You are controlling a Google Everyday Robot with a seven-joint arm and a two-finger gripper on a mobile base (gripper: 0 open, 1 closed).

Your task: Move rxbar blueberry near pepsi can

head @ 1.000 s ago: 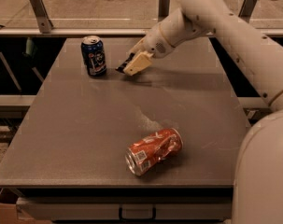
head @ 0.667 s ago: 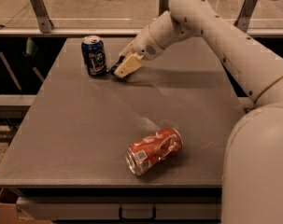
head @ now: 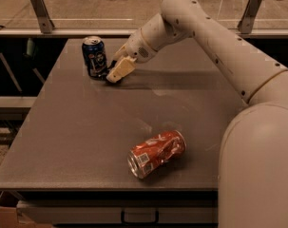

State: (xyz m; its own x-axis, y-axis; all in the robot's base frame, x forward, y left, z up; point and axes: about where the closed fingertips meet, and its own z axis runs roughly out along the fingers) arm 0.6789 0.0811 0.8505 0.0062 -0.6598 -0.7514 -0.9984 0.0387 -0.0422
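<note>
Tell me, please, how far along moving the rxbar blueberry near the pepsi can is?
Mostly done: the gripper is low beside the pepsi can, the dark rxbar blueberry just showing between them. In hand: placing it there. Left: letting go and backing away; I cannot tell whether it is released.

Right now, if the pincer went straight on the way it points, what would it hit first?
The pincer, low over the table at its far left, points down and left. First in that line is likely the blue soda can beside it. Depth is unclear; it may touch the table first.
</note>
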